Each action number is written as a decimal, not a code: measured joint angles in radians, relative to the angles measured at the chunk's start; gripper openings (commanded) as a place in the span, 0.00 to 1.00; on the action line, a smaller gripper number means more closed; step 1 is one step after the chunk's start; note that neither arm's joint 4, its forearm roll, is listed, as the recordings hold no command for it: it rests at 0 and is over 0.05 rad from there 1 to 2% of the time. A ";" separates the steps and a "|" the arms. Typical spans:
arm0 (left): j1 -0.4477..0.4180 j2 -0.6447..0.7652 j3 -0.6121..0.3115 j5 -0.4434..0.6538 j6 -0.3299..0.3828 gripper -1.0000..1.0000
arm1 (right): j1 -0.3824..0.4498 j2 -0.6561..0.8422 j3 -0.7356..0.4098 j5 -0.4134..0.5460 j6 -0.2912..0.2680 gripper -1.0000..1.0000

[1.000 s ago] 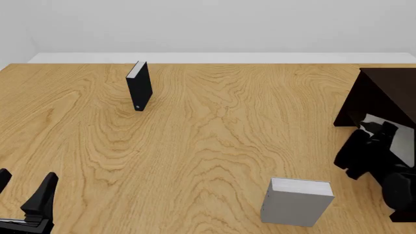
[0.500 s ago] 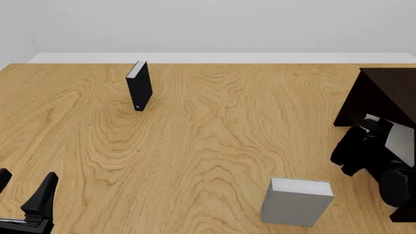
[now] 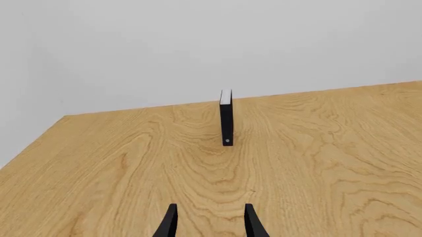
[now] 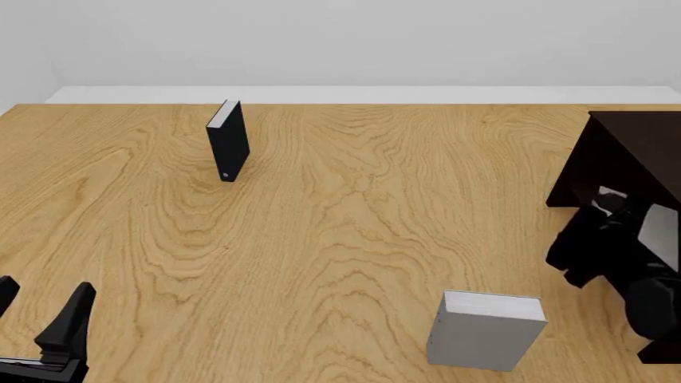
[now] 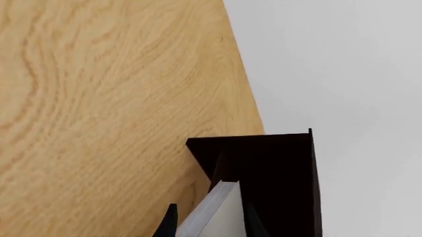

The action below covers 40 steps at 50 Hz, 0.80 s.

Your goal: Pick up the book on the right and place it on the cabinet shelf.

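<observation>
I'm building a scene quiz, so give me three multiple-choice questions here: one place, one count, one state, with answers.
1. Where is the black book? A far left of the table; B inside the cabinet; C at the near right edge.
2. How many light-grey books show? A one; B two; C four.
3. How is the left tool? A open, empty; B shut on a book; C out of view.
Answers: A, it stands upright far left; B, the standing grey book plus the held book in the right tool; A, fingers apart with nothing between.
</observation>
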State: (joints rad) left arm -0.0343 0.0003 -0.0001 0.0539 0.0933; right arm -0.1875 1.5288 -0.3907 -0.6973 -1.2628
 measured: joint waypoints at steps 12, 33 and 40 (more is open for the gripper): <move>0.000 0.000 0.000 0.001 0.001 1.00 | -0.016 0.008 0.012 -0.012 -0.009 1.00; -0.006 0.000 0.000 -0.002 0.005 1.00 | -0.059 -0.022 0.035 -0.007 -0.022 1.00; -0.008 0.001 0.000 -0.004 0.006 1.00 | -0.071 -0.030 0.047 -0.013 -0.024 1.00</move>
State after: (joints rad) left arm -0.0428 0.0008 -0.0001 0.0503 0.0993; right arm -0.2580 1.4985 -0.3438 -0.7102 -1.2867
